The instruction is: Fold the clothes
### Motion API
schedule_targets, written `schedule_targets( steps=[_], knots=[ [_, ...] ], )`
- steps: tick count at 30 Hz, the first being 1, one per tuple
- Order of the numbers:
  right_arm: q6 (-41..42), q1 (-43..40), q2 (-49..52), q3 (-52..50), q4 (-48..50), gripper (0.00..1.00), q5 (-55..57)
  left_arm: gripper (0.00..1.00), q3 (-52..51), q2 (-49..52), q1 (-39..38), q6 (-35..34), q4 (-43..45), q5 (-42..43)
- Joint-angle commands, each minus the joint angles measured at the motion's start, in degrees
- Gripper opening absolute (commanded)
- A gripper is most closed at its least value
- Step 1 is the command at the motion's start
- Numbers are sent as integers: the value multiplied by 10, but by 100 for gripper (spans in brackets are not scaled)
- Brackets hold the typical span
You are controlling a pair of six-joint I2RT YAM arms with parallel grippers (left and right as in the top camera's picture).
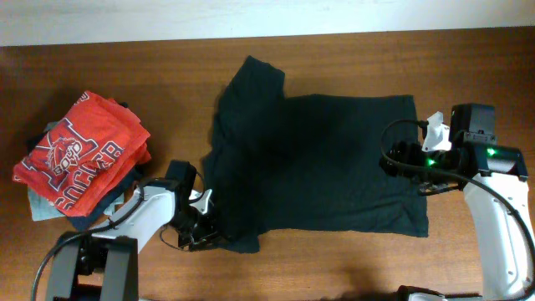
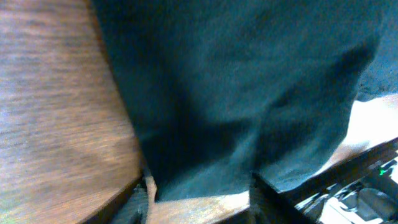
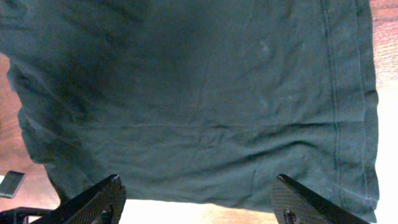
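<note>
The dark teal garment (image 1: 318, 159) lies spread flat on the wooden table, one sleeve pointing to the far left. My left gripper (image 1: 205, 230) is low at the garment's near-left corner. In the left wrist view its fingers (image 2: 199, 202) are open, with the hem of the cloth (image 2: 249, 93) just between them and bare wood under it. My right gripper (image 1: 397, 163) hovers over the garment's right edge. In the right wrist view its fingers (image 3: 198, 186) are wide open and empty, with the cloth (image 3: 199, 93) ahead of them.
A pile of folded clothes sits at the table's left side, a red shirt with white lettering (image 1: 79, 150) on top of grey and navy garments. The table's far edge (image 1: 267, 38) meets a white wall.
</note>
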Motion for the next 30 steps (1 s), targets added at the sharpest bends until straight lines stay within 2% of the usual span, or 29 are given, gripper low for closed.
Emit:
schedule_targets(
  steps=[1, 4, 5, 13, 22, 25, 30],
  knots=[
    [-7, -2, -7, 4, -2, 79, 1, 35, -4, 25, -2, 0, 8, 2],
    [-7, -2, -7, 4, -2, 79, 1, 15, 0, 25, -2, 1, 3, 5],
    [-7, -2, -7, 4, -2, 76, 2, 1, 9, 24, -2, 14, -7, 27],
    [-7, -2, -7, 4, -2, 75, 20, 1, 103, 8, -1, 44, -101, 44],
    [-3, -2, -7, 4, -14, 75, 49, 1, 183, 2, -1, 43, -115, 34],
    [53, -3, -6, 4, -38, 75, 92, 1, 201, 2, -1, 43, -113, 22],
    [85, -29, -5, 4, -74, 75, 104, 1, 219, 2, -1, 43, -113, 7]
  ],
)
